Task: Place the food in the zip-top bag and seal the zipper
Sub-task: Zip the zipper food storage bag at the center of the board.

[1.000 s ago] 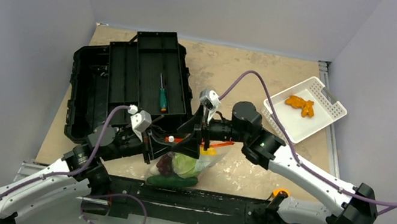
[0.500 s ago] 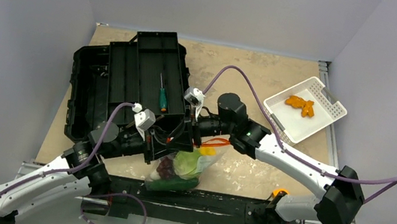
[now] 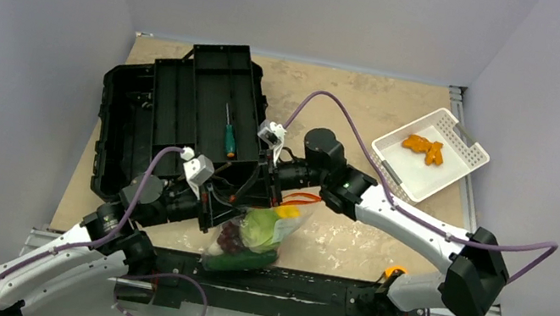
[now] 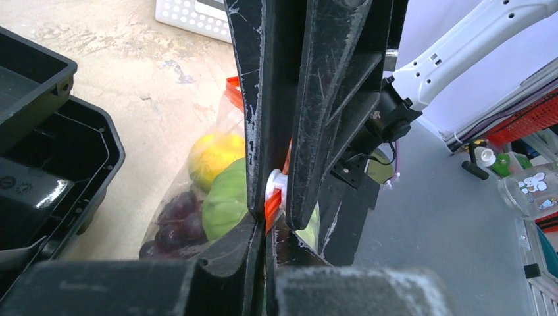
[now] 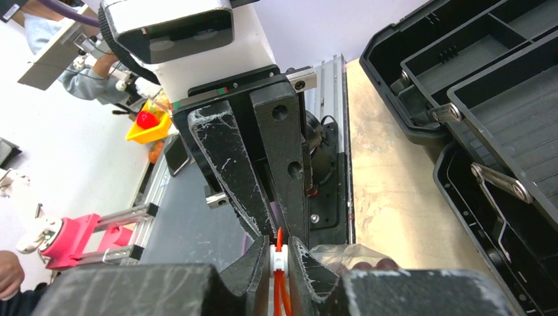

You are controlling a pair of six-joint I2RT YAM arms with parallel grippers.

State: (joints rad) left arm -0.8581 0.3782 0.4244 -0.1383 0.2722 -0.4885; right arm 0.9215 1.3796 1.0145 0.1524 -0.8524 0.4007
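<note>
Together, the left claw (image 4: 266, 230) and right claw (image 5: 279, 262) clamp tight on the zipper (image 3: 302, 202) of the zip-top bag (image 3: 290, 223).

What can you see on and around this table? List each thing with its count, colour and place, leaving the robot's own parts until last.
table: one, beige, under everything
toolbox: one, black, open, far left
screwdriver: one, green handle, in the toolbox tray
basket: one, white, far right
orange pieces: count unclear, orange, in the basket
bag: one, clear, near edge, centre
zipper: one, orange-red, along the bag's mouth
cabbage: one, pale green, in the bag
lemon: one, yellow, in the bag
grapes: one bunch, purple, in the bag
cucumber: one, dark green, at the bag's near end
left gripper: one, black, shut on the zipper
right gripper: one, black, shut on the zipper
</note>
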